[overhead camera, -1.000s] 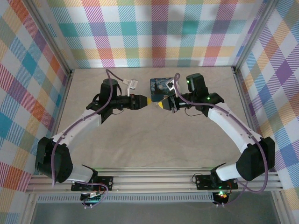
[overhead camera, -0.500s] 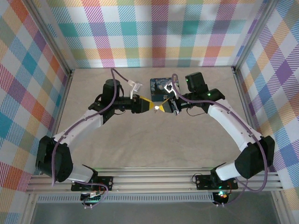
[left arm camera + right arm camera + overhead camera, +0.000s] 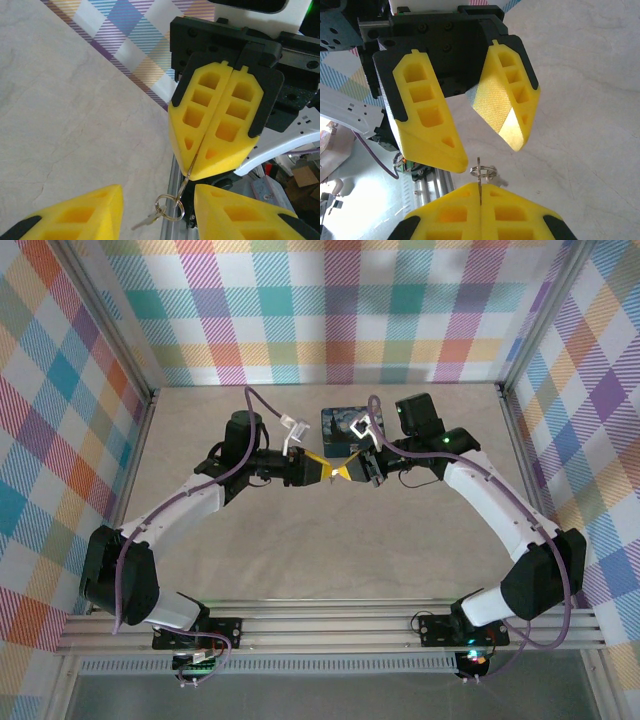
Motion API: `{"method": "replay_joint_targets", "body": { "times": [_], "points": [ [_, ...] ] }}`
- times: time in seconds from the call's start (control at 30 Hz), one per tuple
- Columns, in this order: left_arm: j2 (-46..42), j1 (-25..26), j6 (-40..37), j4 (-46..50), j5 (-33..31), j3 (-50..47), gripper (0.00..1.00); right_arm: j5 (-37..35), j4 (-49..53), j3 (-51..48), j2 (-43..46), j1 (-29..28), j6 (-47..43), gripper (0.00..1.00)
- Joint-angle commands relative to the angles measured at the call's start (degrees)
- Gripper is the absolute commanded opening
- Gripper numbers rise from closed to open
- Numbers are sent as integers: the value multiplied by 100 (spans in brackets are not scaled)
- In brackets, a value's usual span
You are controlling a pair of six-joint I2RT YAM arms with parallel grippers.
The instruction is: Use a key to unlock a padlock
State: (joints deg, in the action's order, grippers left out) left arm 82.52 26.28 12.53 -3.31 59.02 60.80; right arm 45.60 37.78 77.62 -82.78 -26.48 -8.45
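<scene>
Judging by how things lie, the task is at an early stage: nothing here suggests that a key has entered a lock, and the unlocking itself looks to be all ahead. The right gripper (image 3: 193, 174) has its two yellow fingers pressed flat together on a thin metal strip (image 3: 184, 182) that pokes out of the seam at their tips. A small key ring (image 3: 169, 206) hangs from that strip, and a little key (image 3: 146, 220) dangles off the ring to one side. The left gripper (image 3: 487, 152) faces it tip to tip with its fingers spread apart, and they grip nothing. The ring sits just in front of the gap between them, above the table (image 3: 300, 550).

The step in hand appears to be a handover or a re-grip of the keys between the two arms, so that one blade can be aimed properly. That, finding the keyhole, inserting and turning are all left to do.

Much is hard to read. The pinched strip is seen edge-on, so it may be a second key's blade or some other flat tab. Which one cannot be told. The dangling key is tiny and blurred, its teeth unreadable. From above, the ring and keys shrink to a pale glint between the yellow tips. Where the padlock lies cannot be told. The dark tin (image 3: 340, 426) with the night-sky print stands just behind the grippers, partly covered by the right arm's wrist, and anything small beside it would be masked.
</scene>
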Motion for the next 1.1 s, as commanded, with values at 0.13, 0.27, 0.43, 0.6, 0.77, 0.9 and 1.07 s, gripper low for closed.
{"method": "replay_joint_targets", "body": {
  "times": [0.13, 0.27, 0.43, 0.6, 0.77, 0.9, 1.07],
  "points": [
    [27, 108, -129, -38, 389, 77, 38, 265, 87, 121, -27, -11, -157, 0],
    [85, 158, -219, 106, 476, 148, 39, 274, 91, 104, -34, -6, -157, 0],
    [137, 171, -312, 305, 519, 194, 33, 274, 82, 95, -34, -6, -157, 0],
    [164, 177, -348, 425, 497, 235, 13, 279, 89, 81, -44, 2, -157, 0],
    [140, 175, -322, 490, 305, 241, 0, 319, -47, 2, -46, 35, 18, 0],
    [26, 173, -263, 407, 48, 158, 0, 424, -722, -254, 123, 248, 821, 12],
    [-142, 175, -193, 312, -454, -34, 0, -121, -1478, -600, 460, 598, 1753, 50]
  ]
}}
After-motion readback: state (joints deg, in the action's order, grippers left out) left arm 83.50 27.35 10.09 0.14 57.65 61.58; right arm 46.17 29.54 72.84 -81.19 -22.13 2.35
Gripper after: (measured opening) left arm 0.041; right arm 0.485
